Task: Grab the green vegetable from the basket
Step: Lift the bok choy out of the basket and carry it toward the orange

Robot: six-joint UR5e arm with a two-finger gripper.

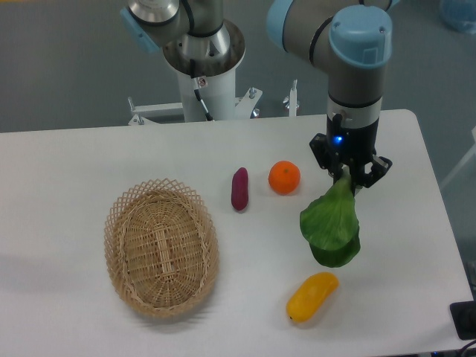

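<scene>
Already well right of the basket (161, 256), the pincer (347, 177) pinches the green vegetable (331, 227) seemingly only by its stem, so the hanging leaves could slip free.

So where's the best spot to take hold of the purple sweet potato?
Probably across the middle of the purple sweet potato, coming straight down from above. It lies flat on the table, long and slim, pointing away from the camera, so the jaws should close left-right across its narrow width.
</scene>
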